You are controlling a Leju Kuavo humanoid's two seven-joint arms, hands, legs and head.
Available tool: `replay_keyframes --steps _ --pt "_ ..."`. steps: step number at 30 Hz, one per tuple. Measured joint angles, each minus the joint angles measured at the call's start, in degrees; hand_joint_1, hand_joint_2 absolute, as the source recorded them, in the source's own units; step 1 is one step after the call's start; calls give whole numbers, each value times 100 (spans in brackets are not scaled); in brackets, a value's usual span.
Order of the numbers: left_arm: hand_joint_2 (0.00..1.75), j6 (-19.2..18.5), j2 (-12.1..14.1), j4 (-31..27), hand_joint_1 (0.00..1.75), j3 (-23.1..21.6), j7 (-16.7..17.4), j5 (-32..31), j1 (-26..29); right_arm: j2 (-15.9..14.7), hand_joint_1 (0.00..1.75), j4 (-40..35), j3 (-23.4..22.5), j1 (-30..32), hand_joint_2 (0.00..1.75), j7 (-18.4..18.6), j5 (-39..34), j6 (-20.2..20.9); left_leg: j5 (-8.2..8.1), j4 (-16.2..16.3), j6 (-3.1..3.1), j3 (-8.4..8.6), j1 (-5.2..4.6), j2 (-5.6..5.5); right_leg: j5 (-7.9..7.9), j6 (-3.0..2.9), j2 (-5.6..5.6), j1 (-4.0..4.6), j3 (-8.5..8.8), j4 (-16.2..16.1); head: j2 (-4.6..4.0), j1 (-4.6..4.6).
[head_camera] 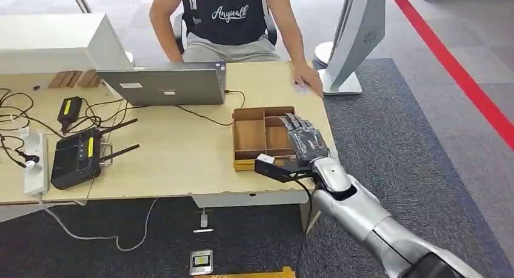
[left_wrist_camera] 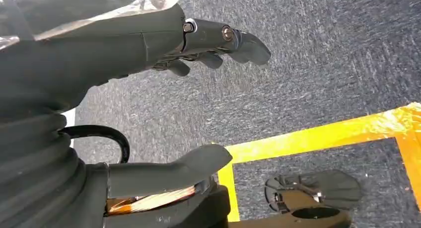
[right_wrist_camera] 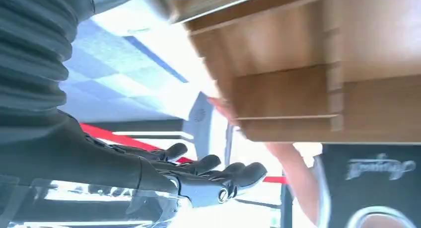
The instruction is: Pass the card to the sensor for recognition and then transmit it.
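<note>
- I cannot tell where the card is. The right hand (head_camera: 306, 139) covers the right part of the wooden box (head_camera: 250, 135), and no card can be made out there.
- The right hand lies flat over the box, with its fingers (head_camera: 297, 123) stretched out toward the far side.
- In the right wrist view, the right hand (right_wrist_camera: 198, 171) is spread wide with nothing in it, and the wooden box (right_wrist_camera: 298, 64) is just beside it.
- The left hand (left_wrist_camera: 139, 44) hangs above the grey carpet (left_wrist_camera: 322, 64) and a line of yellow tape (left_wrist_camera: 322, 136). Its fingers (left_wrist_camera: 248, 44) and thumb (left_wrist_camera: 169, 171) are apart, and it holds nothing.
- The box sits on the table (head_camera: 176, 151), near the table's right edge.
- A grey laptop (head_camera: 163, 84) stands on the table, behind the box and to its left.
- A white stand (head_camera: 357, 36) rises behind the box and to its right.
- A person (head_camera: 230, 17) sits at the table's far side, behind the box. The person's hand (head_camera: 309, 81) rests on the table just beside the foot of the white stand.
- A black router (head_camera: 76, 157) and a white power strip (head_camera: 35, 163) lie far to the left of the box, among black wires.
</note>
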Motion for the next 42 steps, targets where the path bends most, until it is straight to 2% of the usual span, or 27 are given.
replay_keyframes --steps 6,15,39,42 --pt "175 0 2 0 0 0 39 -50 -17 -251 0 -773 -387 355 175 -96 181 37 -4 0 -3 3 1 8 0 -1 8 0 -2 0 0 0" --pt "175 -4 0 0 0 0 37 -87 -19 -421 0 -1324 -708 591 175 -127 192 33 -3 -1 -5 4 1 8 0 -1 8 2 -2 2 0 -2" --pt "175 -11 -5 0 0 0 52 -125 -39 -570 0 -1715 -944 793 175 -144 190 44 -4 -1 -4 1 1 7 0 -1 8 2 -2 1 0 -2" --pt "175 -13 -4 0 0 0 57 -140 -44 -568 0 -1728 -944 799 175 -181 203 177 -4 -2 -4 1 1 7 0 -1 8 2 -2 1 0 -2"
